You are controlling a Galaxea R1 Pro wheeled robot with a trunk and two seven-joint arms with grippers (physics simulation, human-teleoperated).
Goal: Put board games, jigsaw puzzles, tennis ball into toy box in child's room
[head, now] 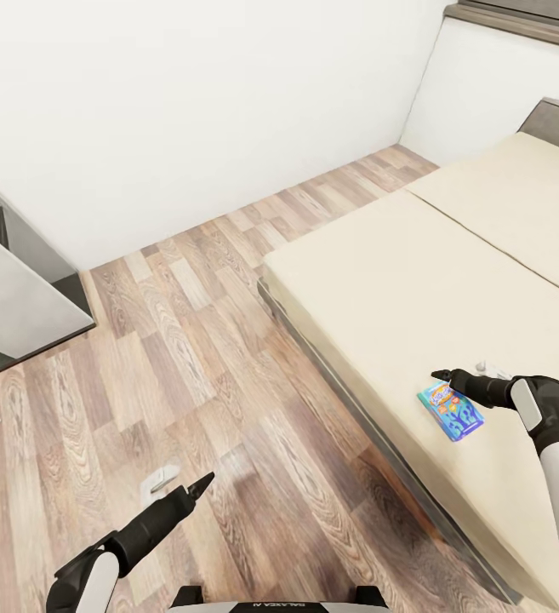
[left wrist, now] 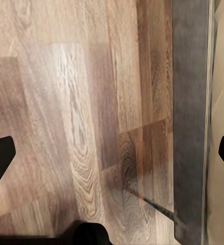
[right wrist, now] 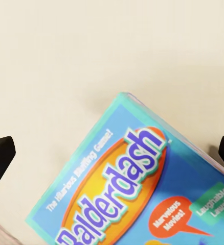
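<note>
1. A blue board game (head: 451,411) lies flat on the beige mattress of the bed (head: 449,281), near the bed's front edge.
2. In the right wrist view the board game (right wrist: 137,184) reads "Balderdash" in purple letters on an orange oval, with "The Hilarious Bluffing Game!", "Marvelous Movies!" and "Laughable Laws!" around it.
3. The right hand (head: 439,375) hovers just above the box, its fingers spread apart with nothing between them.
4. The left hand (head: 204,484) hangs over the wood-plank floor (head: 185,358), beside the bed's dark grey frame (left wrist: 189,122); its fingers are spread apart and hold nothing.
5. A white wall (head: 185,102) stands behind the bed.
</note>
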